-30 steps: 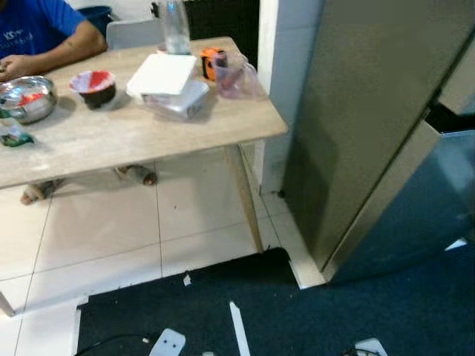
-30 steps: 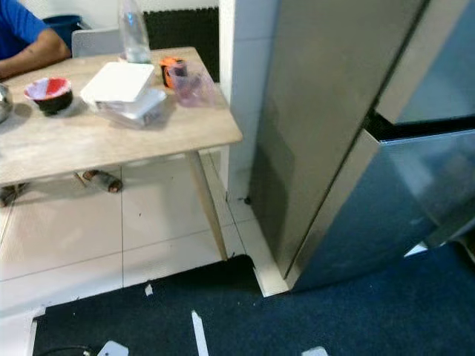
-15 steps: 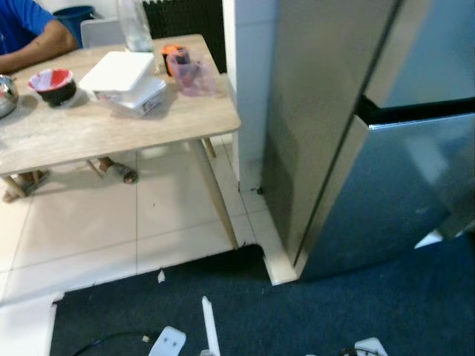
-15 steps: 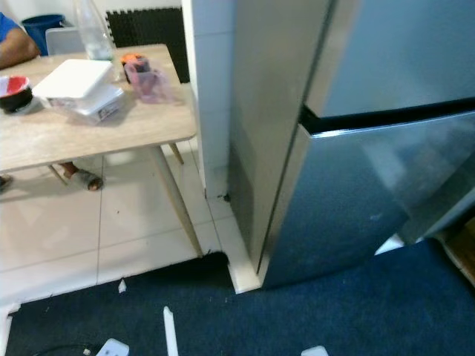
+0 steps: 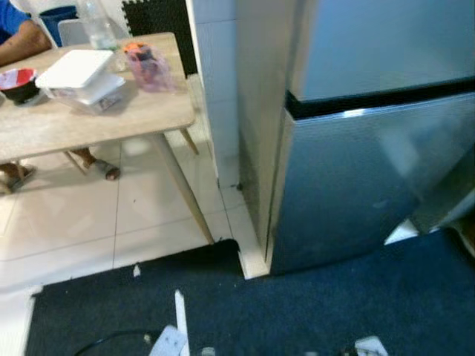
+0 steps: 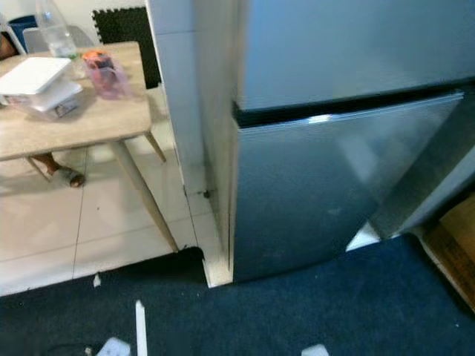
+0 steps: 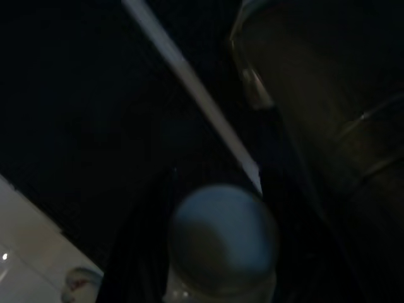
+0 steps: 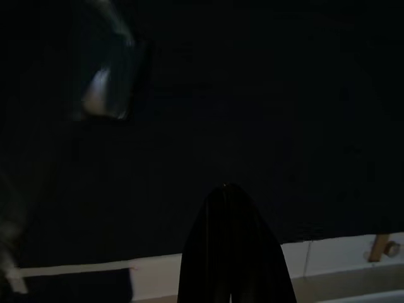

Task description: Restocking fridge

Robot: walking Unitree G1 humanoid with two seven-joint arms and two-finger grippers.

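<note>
A steel fridge stands straight ahead with both doors closed: the upper door (image 5: 386, 44) above a dark gap, the lower door (image 5: 349, 185) below it. In the dark left wrist view, my left gripper (image 7: 218, 208) is shut on a pale round-topped container (image 7: 221, 240), with a black finger on each side of it, above dark carpet. In the right wrist view, my right gripper (image 8: 230, 252) hangs over the dark carpet as one black shape, fingers together and nothing between them.
A white tiled pillar (image 5: 215, 74) stands left of the fridge. Beside it is a wooden table (image 5: 96, 119) with a white box (image 5: 78, 74), pink cup (image 5: 148, 67), clear bottle (image 5: 96, 26) and bowl (image 5: 16, 81); a person's arm (image 5: 22, 37) rests there. Dark blue carpet (image 5: 334, 311) lies underfoot. A cardboard box (image 6: 456, 245) sits at right.
The camera has swung to the right: the fridge now sits in the middle of the picture and the table has slid to the left edge. Nothing in the scene itself has visibly moved.
</note>
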